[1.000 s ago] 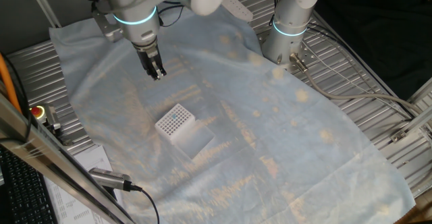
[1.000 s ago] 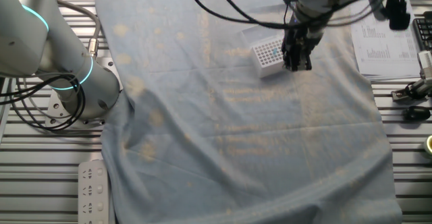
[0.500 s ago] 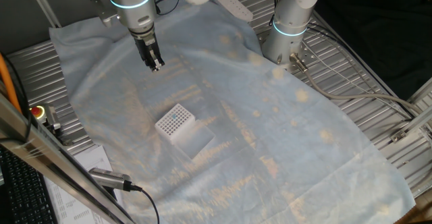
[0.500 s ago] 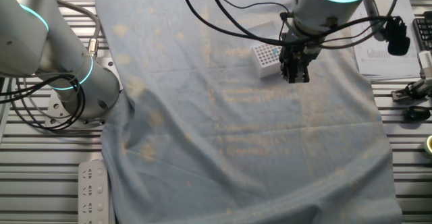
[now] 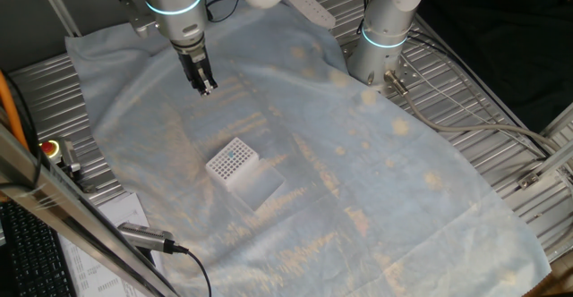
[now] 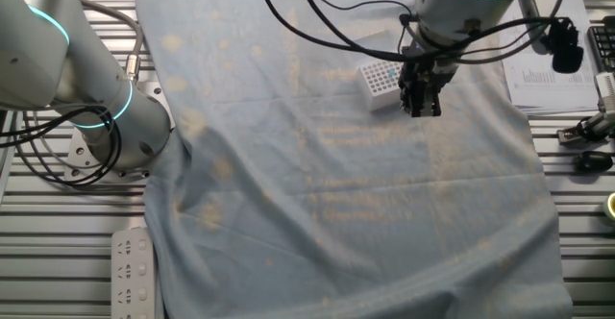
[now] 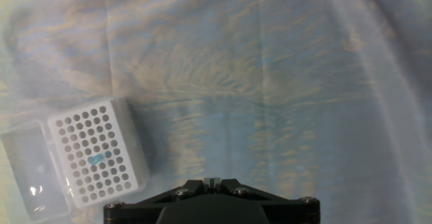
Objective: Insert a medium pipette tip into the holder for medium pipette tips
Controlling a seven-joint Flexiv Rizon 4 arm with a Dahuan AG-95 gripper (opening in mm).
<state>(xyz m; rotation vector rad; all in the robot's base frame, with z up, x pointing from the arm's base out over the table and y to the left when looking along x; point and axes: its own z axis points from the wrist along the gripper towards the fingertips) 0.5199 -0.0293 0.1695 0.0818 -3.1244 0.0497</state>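
One pale blue-teal sliver, which you can take as the medium pipette tip [image 7: 98,159], already sits on the hole grid of the holder for medium pipette tips [image 7: 98,150], approx. mid-grid; whether it's fully seated down a hole or just lying on top can't be told from these views. So the task looks done or nearly so, w/ maybe only a seating check left. Your gripper [image 5: 206,87] hangs above the cloth [image 5: 358,172] a little to one side of the holder. Its fingers look closed together w/ nothing visible between them, so it reads as clenched empty. In the hand view the holder is bottom left.
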